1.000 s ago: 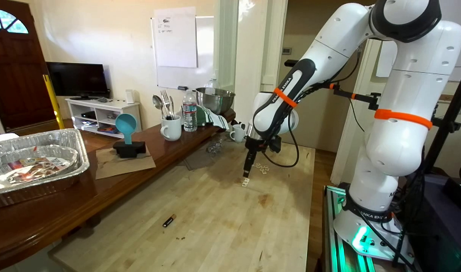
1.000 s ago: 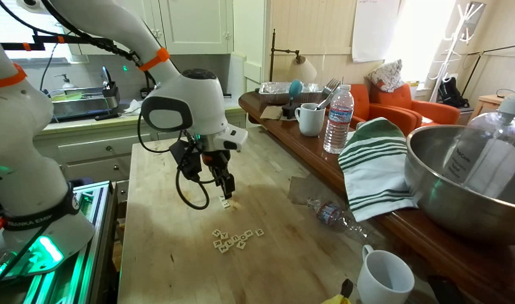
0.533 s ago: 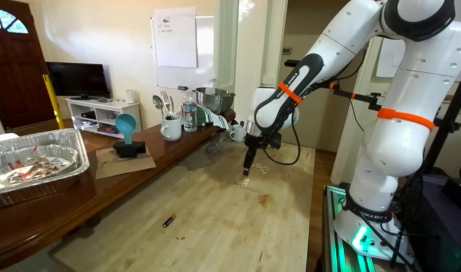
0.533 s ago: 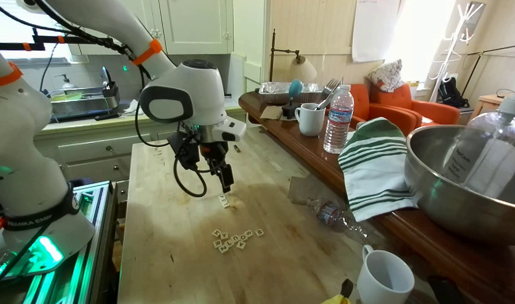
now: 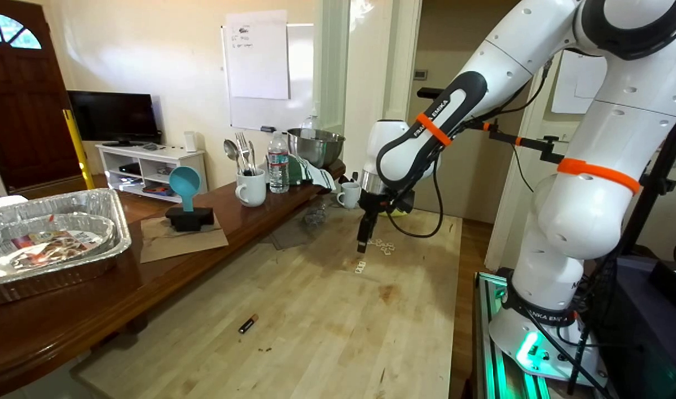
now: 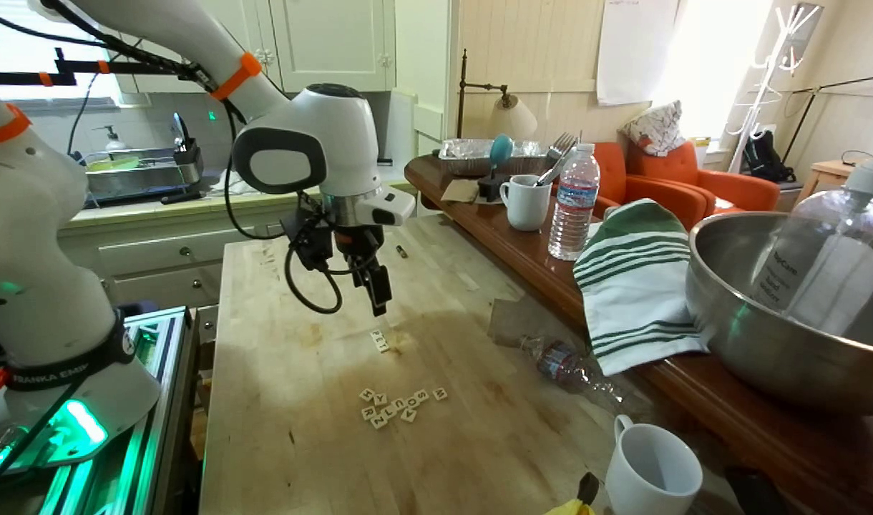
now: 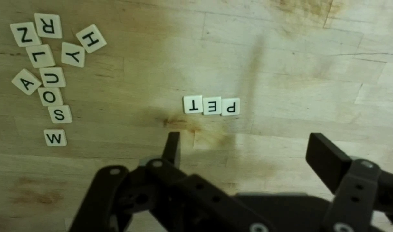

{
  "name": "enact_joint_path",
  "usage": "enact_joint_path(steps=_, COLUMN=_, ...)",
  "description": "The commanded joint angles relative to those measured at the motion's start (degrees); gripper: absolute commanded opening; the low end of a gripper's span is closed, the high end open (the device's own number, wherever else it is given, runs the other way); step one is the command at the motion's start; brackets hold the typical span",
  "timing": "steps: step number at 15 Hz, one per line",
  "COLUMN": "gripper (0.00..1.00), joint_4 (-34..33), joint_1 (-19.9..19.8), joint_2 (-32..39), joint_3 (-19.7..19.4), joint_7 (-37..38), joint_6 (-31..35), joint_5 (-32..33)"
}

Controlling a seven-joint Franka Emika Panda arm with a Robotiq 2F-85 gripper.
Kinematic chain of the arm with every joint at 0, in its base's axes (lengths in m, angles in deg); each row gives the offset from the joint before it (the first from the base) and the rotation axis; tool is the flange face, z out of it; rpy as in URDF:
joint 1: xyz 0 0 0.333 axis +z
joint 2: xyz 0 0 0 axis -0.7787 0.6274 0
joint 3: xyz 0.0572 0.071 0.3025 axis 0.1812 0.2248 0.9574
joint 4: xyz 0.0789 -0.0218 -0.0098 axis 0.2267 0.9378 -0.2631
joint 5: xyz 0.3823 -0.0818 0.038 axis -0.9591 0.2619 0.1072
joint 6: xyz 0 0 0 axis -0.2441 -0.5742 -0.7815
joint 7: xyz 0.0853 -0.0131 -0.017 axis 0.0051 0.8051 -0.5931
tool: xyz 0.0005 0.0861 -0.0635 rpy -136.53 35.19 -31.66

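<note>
Claw (image 7: pixel 244 137) empty, fingers (image 7: pixel 327 161) spread, hanging near PET tile row (image 7: pixel 212 105) on table (image 7: pixel 296 96) — loose letter tiles (image 7: pixel 52 77) well beyond row's T end. Give row clearance when moving — brushed tiles would likely skid.

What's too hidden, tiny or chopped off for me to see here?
Tiles: undersides hidden by the table in every view.
Gripper: back end cut off by the wrist view's bottom edge.
Paper: writing too small to read in an exterior view.
Black thing: cut off by the bottom edge in an exterior view.
Spoon: lower end hidden by the mug in an exterior view.
</note>
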Motion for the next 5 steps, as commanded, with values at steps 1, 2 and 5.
enact_joint_path(steps=1, gripper=1.0, joint_4=0.0, joint_1=1.4, joint_2=-0.4, joint_3=-1.4, joint_7=0.6, joint_6=-0.4, joint_5=0.7)
enact_joint_path(steps=2, gripper=1.0, joint_4=0.0, joint_1=1.4, joint_2=-0.6, joint_3=-1.5, joint_7=0.7, joint_6=-0.6, joint_5=0.8)
enact_joint_path(steps=5, gripper=1.0, joint_4=0.0, joint_1=1.4, joint_2=-0.7, joint_3=-1.5, joint_7=0.9, joint_6=-0.6, joint_5=0.8)
